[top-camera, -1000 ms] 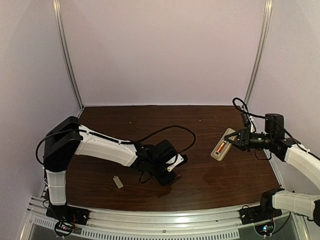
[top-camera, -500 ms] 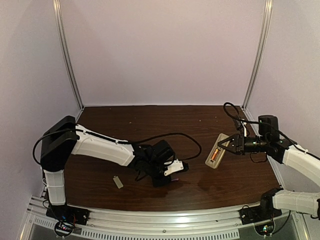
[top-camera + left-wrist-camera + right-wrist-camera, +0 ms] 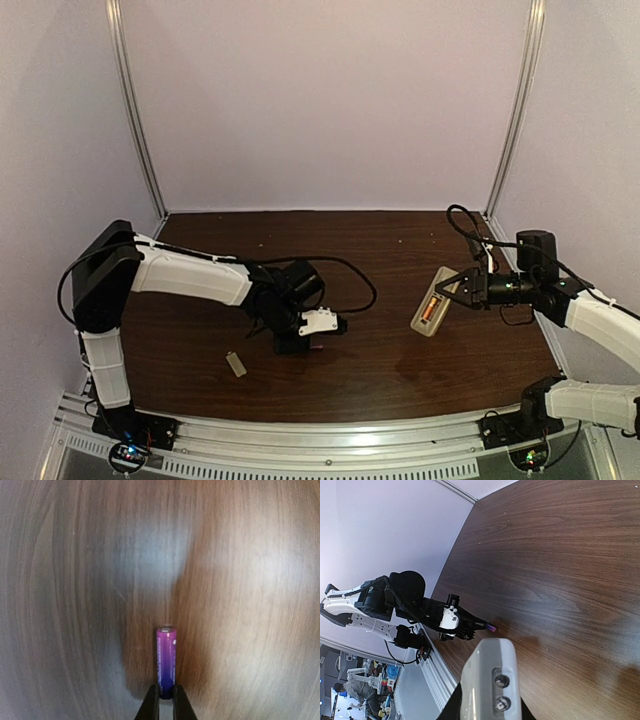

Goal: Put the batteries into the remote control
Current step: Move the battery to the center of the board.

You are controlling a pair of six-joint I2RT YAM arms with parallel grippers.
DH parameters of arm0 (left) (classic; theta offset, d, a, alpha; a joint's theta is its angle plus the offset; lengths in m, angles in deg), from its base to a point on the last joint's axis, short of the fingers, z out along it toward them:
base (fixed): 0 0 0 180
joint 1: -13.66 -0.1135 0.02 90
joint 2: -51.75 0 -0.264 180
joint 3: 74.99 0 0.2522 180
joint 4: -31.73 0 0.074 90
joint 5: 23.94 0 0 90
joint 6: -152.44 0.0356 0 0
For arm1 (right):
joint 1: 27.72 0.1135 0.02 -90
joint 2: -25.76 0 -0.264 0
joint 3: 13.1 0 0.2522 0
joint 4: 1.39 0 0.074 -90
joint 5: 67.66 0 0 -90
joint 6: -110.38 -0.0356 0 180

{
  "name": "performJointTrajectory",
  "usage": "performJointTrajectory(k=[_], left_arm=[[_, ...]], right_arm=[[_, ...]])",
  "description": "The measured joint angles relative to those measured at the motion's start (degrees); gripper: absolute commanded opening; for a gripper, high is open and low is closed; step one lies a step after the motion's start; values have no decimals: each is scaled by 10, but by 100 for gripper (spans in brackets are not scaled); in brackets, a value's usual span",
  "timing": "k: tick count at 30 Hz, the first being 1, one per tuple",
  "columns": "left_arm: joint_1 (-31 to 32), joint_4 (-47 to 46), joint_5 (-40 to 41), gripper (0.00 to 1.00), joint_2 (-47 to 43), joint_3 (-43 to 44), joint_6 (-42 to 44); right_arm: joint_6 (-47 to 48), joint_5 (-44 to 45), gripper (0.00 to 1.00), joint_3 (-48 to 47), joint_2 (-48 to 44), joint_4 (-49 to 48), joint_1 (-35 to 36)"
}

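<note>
Left gripper (image 3: 312,338): clenched on the base of a loose battery (image 3: 166,655), well left of the remote control (image 3: 431,302).
Right gripper (image 3: 453,291): clamped on the remote control's right edge.
Top view only: an orange seated battery (image 3: 430,307) in the remote control's bay; a grey cover (image 3: 235,364) far to its left.
Both wrists: the loose battery looks purple.
Right wrist only: the remote control's white end with two round fittings.

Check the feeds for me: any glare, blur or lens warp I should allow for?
Left wrist: battery sharp, but the table grain bows toward the edges and pale glare patches wash it out. Right wrist: remote control looms at the bottom, cut off by the frame; sheen on the wood beside it. Top external: dim, faint reflections on the near table, small parts hard to read.
</note>
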Motion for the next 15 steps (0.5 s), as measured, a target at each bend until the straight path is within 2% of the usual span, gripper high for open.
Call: performJointTrajectory(k=[2, 6, 7, 10, 13, 15], left_arm=[[-6, 15, -2, 17, -3, 0, 13], [-11, 45, -2, 41, -4, 2, 27], [-11, 49, 1, 50, -4, 2, 24], [-12, 56, 20, 59, -9, 3, 16], [-13, 68, 50, 75, -20, 1, -1], [-14, 68, 76, 81, -42, -2, -13]], right_arm=[[-1, 0, 0, 0, 0, 0, 0], [-2, 0, 0, -1, 0, 0, 0], [-2, 0, 0, -2, 1, 0, 0], [-2, 0, 0, -3, 2, -2, 1], [-2, 1, 0, -3, 3, -3, 1], [-2, 2, 0, -4, 3, -4, 2]])
